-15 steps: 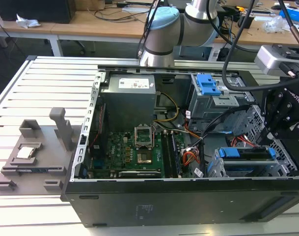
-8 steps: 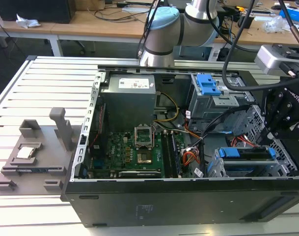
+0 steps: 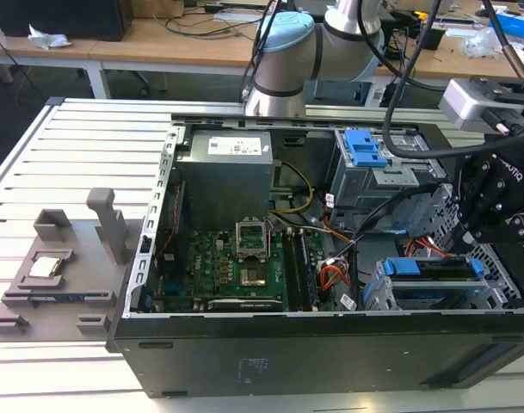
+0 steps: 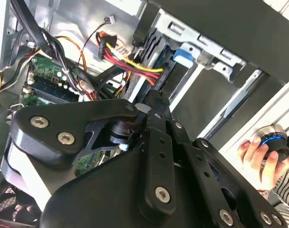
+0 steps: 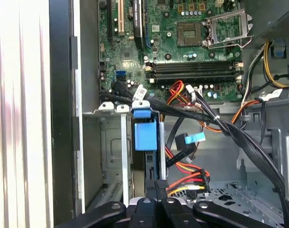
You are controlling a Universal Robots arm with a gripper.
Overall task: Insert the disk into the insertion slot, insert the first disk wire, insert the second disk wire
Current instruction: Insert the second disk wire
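My hand [image 3: 470, 234] hangs at the exterior view's right, just above the disk [image 3: 434, 277]; its fingers are shut. The disk sits in the insertion slot [image 3: 376, 297], lower right.

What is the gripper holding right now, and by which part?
Nothing; its fingers are shut. The gripper sits low at the disk in the insertion slot, close to red-and-yellow wires, but its own black body hides any contact.

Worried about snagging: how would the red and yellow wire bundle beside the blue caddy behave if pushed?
Likely floppy: the wire bundle hangs in loose curves, so it should bend aside rather than resist. Being thin strands, it probably weighs little. Nearby black cables could catch it.
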